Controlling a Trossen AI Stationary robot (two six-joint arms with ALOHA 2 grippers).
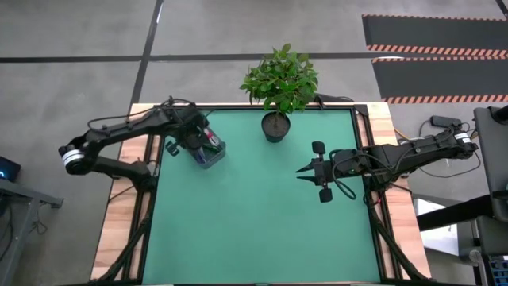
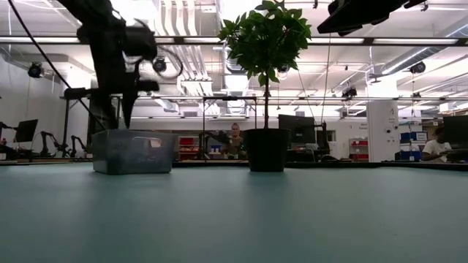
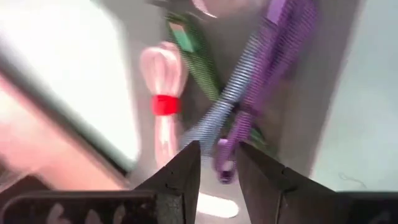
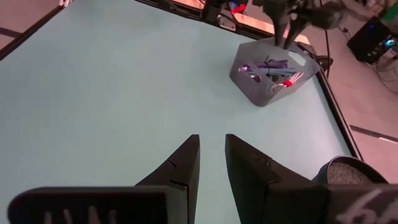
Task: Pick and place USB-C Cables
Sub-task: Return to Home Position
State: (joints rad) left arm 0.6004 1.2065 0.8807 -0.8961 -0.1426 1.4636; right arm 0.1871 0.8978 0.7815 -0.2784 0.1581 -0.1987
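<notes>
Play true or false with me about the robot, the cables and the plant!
1. The cables lie in the grey basket. True.
2. The plant stands inside the basket. False: it grows in its own pot, apart from the basket.
3. The left pincer hangs above the basket. True.
4. The right pincer holds a cable. False: it holds nothing and hangs over the bare table.
</notes>
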